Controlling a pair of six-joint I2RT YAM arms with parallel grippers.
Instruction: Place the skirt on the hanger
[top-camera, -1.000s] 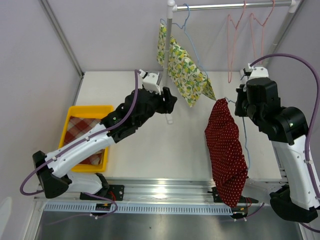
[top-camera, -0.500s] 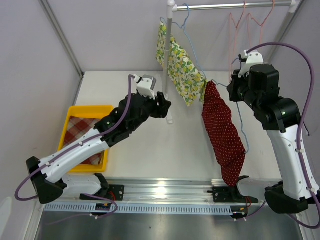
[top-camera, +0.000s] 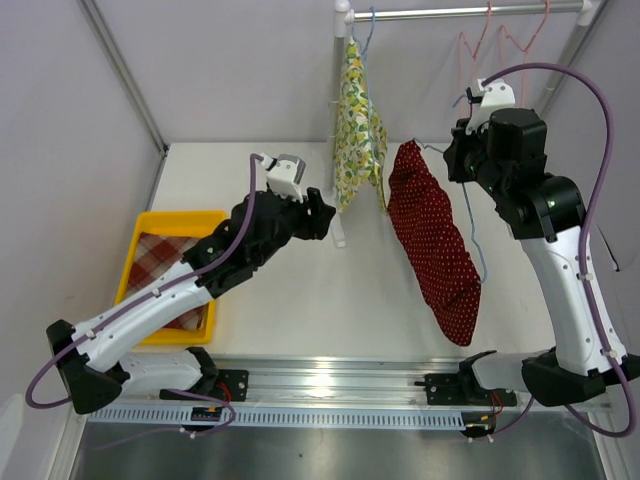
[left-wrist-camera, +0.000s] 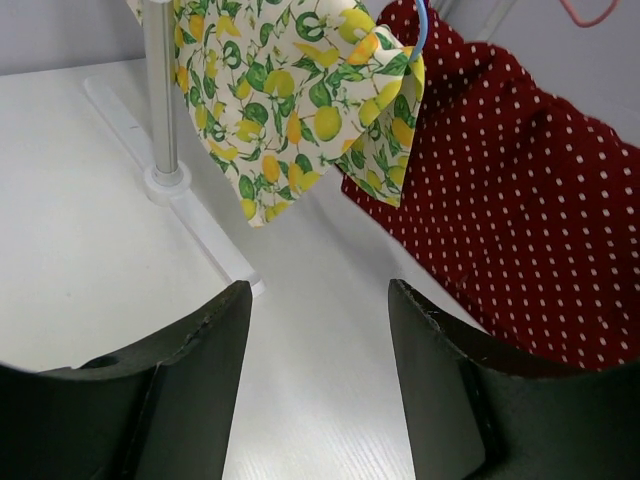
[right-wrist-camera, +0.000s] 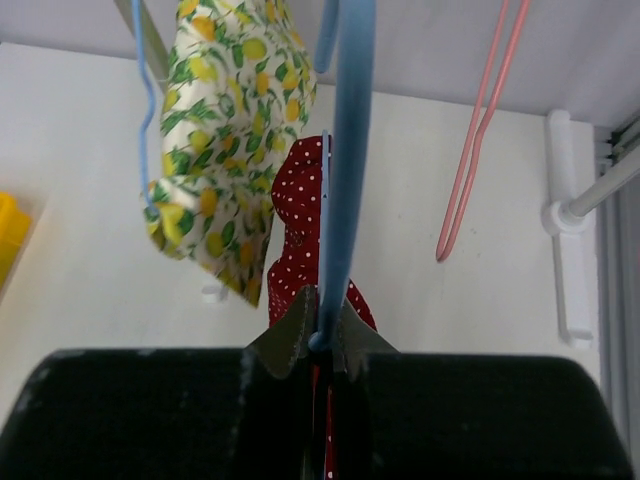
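The soft dark-red, white-dotted cloth skirt (top-camera: 430, 240) drapes in loose folds from a thin blue wire hanger (right-wrist-camera: 347, 150) above the white table (top-camera: 300, 290), beside a lemon-print cloth (top-camera: 358, 130). The raised right gripper (right-wrist-camera: 320, 332) pinches the hanger's wire. The left gripper (left-wrist-camera: 318, 300), stretched forward, gapes wide and empty.

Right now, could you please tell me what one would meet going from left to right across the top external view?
Yellow bin → left gripper → lemon-print skirt → red dotted skirt → right arm's base.
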